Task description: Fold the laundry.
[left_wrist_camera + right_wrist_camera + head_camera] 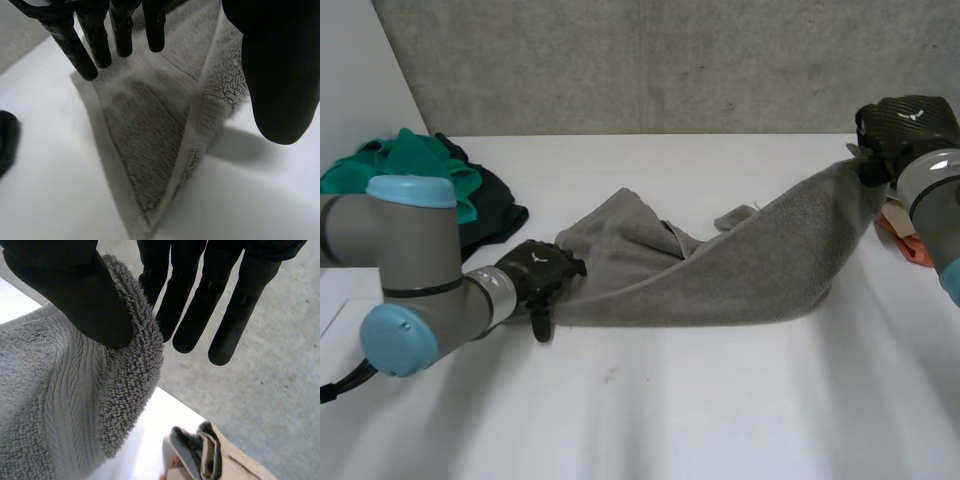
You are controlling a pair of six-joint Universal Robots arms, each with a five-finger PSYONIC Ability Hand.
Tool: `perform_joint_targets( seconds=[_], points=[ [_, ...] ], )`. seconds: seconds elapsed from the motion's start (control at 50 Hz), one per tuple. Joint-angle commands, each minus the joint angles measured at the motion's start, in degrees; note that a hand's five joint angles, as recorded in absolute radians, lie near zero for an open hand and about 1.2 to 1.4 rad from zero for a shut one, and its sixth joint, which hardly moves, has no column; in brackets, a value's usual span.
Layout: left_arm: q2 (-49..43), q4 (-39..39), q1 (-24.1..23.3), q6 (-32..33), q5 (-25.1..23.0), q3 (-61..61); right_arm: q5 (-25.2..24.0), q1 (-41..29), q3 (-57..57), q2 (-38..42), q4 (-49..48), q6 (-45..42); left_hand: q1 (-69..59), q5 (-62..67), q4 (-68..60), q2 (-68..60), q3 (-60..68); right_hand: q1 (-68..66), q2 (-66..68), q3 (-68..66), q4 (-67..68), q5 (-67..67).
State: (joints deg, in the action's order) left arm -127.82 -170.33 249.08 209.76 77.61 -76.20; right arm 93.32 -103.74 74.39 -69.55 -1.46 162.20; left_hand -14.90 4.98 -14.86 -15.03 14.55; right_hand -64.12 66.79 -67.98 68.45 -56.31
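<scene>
Each hand's back bore a small white emblem, too small to read. The towel point(740, 270) stretched between them over the surface point(720, 400). The left hand point(540, 272), down at the surface, was open over one end. The raised right hand point(900, 125) pinched the other corner between fingers and thumb. Clothes point(430, 175) lay behind the left arm.

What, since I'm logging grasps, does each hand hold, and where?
Only the right hand holds the grey towel: it pinches its raised end between thumb and fingers; the left hand is open over the opposite end, low by the table.
</scene>
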Motion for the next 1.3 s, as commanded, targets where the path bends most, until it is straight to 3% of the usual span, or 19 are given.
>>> perform_joint_targets(
  seconds=[0.02, 0.08, 0.14, 0.18, 0.22, 0.32, 0.46, 0.6, 0.68, 0.76, 0.78, 0.8, 0.92, 1.16, 1.3],
  points=[
    [-3.75, 3.25, -2.02, -0.85, 3.42, 5.09, 1.86, 2.04, 1.81, 1.16, -3.64, 0.67, -9.26, 9.18, -9.3, -9.13, 9.61, -15.88, 13.21, -12.02, 11.55, -13.69],
    [-4.45, 3.16, -2.46, -0.67, 4.47, 6.06, 1.69, 2.84, 1.55, 1.87, -3.64, 0.4, -11.95, 11.87, -11.99, -11.81, 12.29, -15.88, 13.21, -12.02, 11.55, -13.69],
    [-5.16, 2.46, -2.99, -0.5, 6.76, 7.37, 1.42, 3.54, 1.55, 2.49, -3.64, 0.23, -31.08, 31.0, -31.11, -30.94, 31.42, -15.88, 13.21, -12.02, 11.55, -13.69],
    [-5.42, 1.93, -3.07, -0.5, 8.95, 8.08, 1.25, 3.89, 1.38, 3.01, -3.55, 0.23, -54.44, 54.36, -54.48, -54.31, 54.79, -15.88, 13.21, -12.02, 11.55, -13.69],
    [-5.33, 1.67, -3.25, -0.5, 10.45, 8.17, 1.16, 4.16, 1.2, 3.19, -3.55, 0.23, -65.07, 64.99, -65.11, -64.93, 65.41, -15.88, 13.21, -12.02, 11.55, -13.69],
    [-1.66, -1.14, -3.95, -0.85, 14.14, 6.68, 0.81, 4.95, 0.5, 3.45, -3.29, 0.05, -65.1, 65.02, -65.14, -64.97, 65.45, -15.88, 13.21, -12.02, 11.55, -13.69],
    [9.07, -8.78, -3.78, -0.94, 14.59, 1.76, -1.03, 5.22, -1.35, 3.1, -0.83, -1.88, -65.1, 65.02, -65.14, -64.97, 65.45, -15.88, 13.21, -12.02, 11.55, -13.69],
    [19.88, -10.46, -1.94, -1.81, 13.97, -2.2, -7.53, 5.48, -4.86, 0.73, 10.14, -10.22, -65.1, 65.02, -65.14, -64.97, 65.45, -15.88, 13.21, -12.02, 11.55, -13.69],
    [23.58, -9.15, -0.53, -1.56, 11.17, -3.34, -10.61, 6.44, -6.18, -0.68, 16.48, -15.76, -65.1, 65.02, -65.14, -64.97, 65.45, -15.88, 13.21, -12.02, 11.55, -13.69],
    [21.31, -7.39, 0.35, -2.08, 5.98, -3.87, -12.11, 6.27, -5.92, -0.5, 19.39, -16.83, -61.96, 61.88, -61.99, -61.82, 62.3, -15.88, 13.21, -12.02, 11.55, -13.69],
    [19.64, -6.17, 0.79, -2.17, 4.32, -4.13, -12.11, 5.92, -5.4, 0.11, 19.21, -16.65, -38.78, 38.7, -38.82, -38.64, 39.12, -15.88, 13.21, -12.02, 11.55, -13.69],
    [18.67, -5.29, 0.88, -2.17, 3.52, -4.22, -12.02, 5.74, -5.04, 0.37, 19.04, -16.65, -33.55, 33.47, -33.59, -33.41, 33.89, -15.88, 13.21, -12.02, 11.55, -13.69],
    [12.6, -0.8, 1.23, -4.45, 2.89, -3.87, -10.18, 5.39, -3.11, 2.13, 15.18, -16.65, -34.0, 33.92, -34.04, -33.87, 34.35, -15.88, 13.21, -12.02, 11.55, -13.69],
    [2.67, -1.67, -0.26, -5.51, 7.82, 0.69, -9.21, 6.27, -0.65, 2.14, 10.78, -15.07, -29.46, 29.38, -29.5, -29.32, 29.81, -15.88, 13.21, -12.02, 11.55, -13.69],
    [-1.81, 0.0, -1.93, -5.33, 8.87, 3.15, -9.04, 6.27, -0.03, 2.22, 10.78, -14.89, -35.68, 35.6, -35.72, -35.54, 36.02, -15.88, 13.21, -12.02, 11.55, -13.69]
  ],
)
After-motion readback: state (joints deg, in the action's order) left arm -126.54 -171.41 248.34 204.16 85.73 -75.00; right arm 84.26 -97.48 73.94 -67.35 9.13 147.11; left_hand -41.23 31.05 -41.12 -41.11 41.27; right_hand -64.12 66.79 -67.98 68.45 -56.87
